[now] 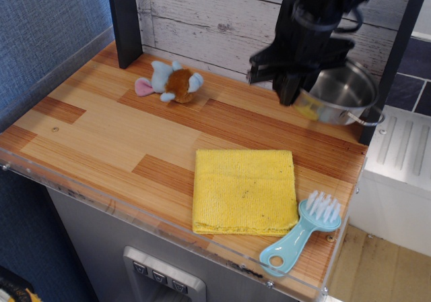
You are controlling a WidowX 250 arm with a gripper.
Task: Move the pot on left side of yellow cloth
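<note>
Observation.image shows the gripper (294, 94) with its fingers clamped on the pot's (345, 93) near rim, holding it tilted above the table (101, 133). Yellow cloth (244, 191) lies flat below, a light-blue brush (303, 233) touching its right edge.

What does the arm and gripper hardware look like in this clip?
The arm is all black and blocky, built from boxy housings with a rounded joint section. The gripper is black too, a wide flat bar across the top with dark fingers below it. No markings, stickers or sleeves are readable, and motion blur hides finer detail.
</note>
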